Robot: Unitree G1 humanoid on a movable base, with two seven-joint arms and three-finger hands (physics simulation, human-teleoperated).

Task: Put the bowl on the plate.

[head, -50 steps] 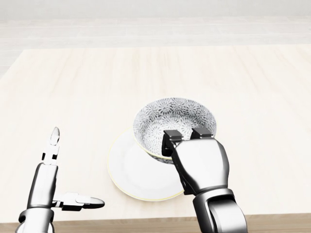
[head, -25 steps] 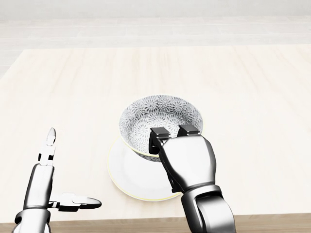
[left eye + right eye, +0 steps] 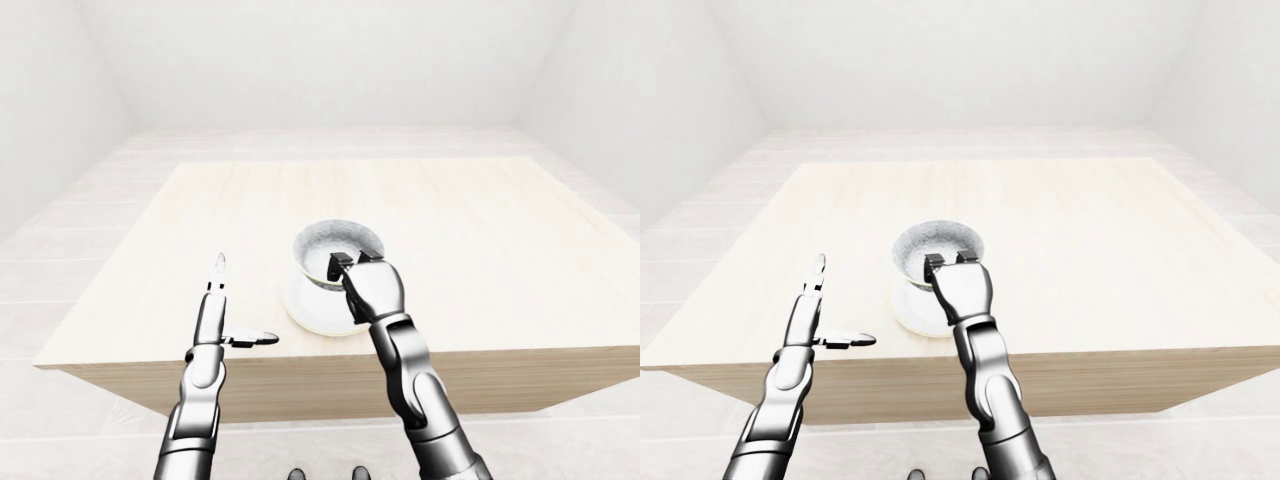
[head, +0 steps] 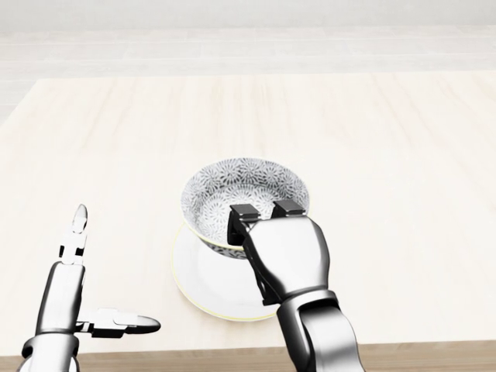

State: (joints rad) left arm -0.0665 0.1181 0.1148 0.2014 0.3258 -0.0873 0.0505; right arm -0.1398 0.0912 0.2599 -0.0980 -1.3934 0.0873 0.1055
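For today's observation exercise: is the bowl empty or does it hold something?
Empty: the bowl shows a bare patterned inside; only fingers of the right hand hook over its rim.

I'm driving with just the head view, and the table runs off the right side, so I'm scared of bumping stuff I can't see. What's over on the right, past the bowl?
Observer: In the left-eye view the table ends at a right edge far from the bowl, with only plain wood between.
Operator: And what's past the table, up top?
Observer: Pale floor, then white walls on the view's left, top and right.
Operator: Where does my right arm come in?
Observer: From the view's bottom, below the table's near edge, up to the right hand, which grips the bowl's rim over the plate.
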